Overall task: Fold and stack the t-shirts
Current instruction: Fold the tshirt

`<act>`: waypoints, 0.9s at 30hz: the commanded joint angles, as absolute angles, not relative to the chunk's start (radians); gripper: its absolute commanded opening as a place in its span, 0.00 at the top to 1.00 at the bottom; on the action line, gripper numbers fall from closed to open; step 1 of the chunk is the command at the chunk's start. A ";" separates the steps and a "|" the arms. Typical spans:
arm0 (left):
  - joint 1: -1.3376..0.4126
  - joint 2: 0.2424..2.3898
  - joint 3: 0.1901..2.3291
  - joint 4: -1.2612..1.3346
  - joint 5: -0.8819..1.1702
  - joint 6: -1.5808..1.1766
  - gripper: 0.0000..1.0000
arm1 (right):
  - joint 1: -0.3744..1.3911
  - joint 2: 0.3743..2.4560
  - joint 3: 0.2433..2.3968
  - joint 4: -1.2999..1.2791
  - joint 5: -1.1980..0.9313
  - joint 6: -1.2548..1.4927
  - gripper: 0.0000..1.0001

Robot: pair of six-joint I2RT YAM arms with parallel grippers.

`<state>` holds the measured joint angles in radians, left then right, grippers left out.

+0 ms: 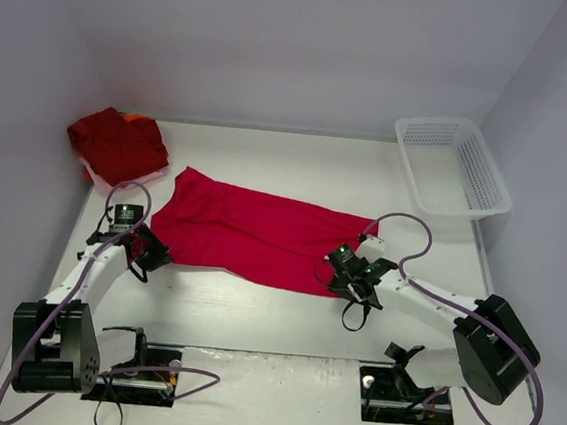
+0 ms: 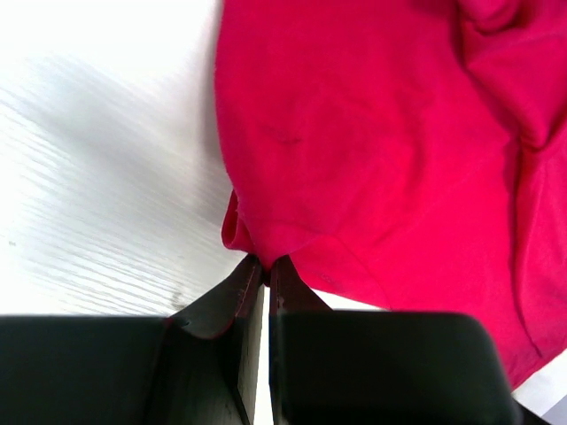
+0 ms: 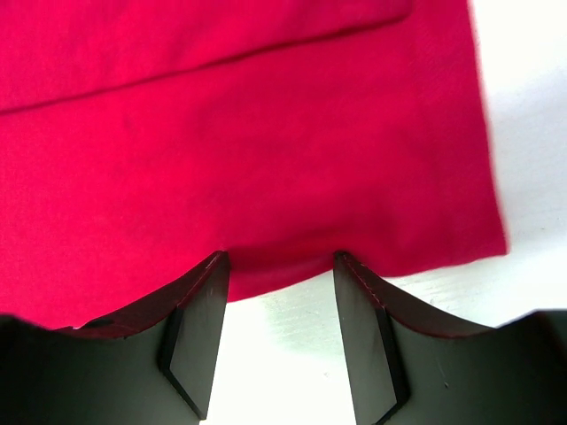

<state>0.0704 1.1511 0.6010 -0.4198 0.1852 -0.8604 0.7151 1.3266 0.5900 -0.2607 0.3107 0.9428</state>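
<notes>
My left hand (image 2: 264, 266) pinches a near corner of the red t-shirt (image 1: 252, 230) spread on the counter (image 1: 254, 310). My right hand (image 3: 279, 266) stands half-wide at its hem. Next, I judge: close the right, then fold with both.

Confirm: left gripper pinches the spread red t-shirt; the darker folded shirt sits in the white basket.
Wrong place: the top view shows the darker folded shirt on the table at far left, outside the white basket. The left gripper does pinch the spread red t-shirt.
</notes>
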 commanded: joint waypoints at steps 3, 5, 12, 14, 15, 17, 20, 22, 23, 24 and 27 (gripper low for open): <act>0.156 1.169 0.578 -0.379 0.238 -0.796 1.00 | 0.723 1.331 0.646 -0.304 0.371 0.959 0.53; 0.167 1.167 0.565 -0.368 0.247 -0.796 1.00 | 0.723 1.336 0.647 -0.305 0.373 0.960 0.53; 0.173 1.175 0.546 -0.345 0.256 -0.802 1.00 | 0.732 1.354 0.641 -0.307 0.371 0.969 0.53; 0.175 1.177 0.546 -0.345 0.259 -0.801 1.00 | 0.733 1.355 0.640 -0.308 0.370 0.971 0.53; 0.175 1.175 0.546 -0.345 0.258 -0.801 1.00 | 0.735 1.355 0.640 -0.310 0.370 0.971 0.53; 0.181 1.170 0.546 -0.345 0.258 -0.802 1.00 | 0.736 1.351 0.638 -0.311 0.370 0.976 0.53; 0.189 1.164 0.545 -0.345 0.255 -0.802 1.00 | 0.741 1.345 0.634 -0.316 0.368 0.980 0.54; 0.192 1.164 0.546 -0.345 0.255 -0.802 1.00 | 0.745 1.336 0.627 -0.321 0.365 0.988 0.54; 0.195 1.166 0.546 -0.345 0.255 -0.801 1.00 | 0.749 1.327 0.627 -0.324 0.361 0.991 0.54; 0.196 1.166 0.546 -0.344 0.255 -0.801 1.00 | 0.752 1.319 0.626 -0.334 0.360 0.999 0.55; 0.196 1.167 0.545 -0.341 0.258 -0.801 1.00 | 0.765 1.276 0.627 -0.359 0.354 1.012 0.55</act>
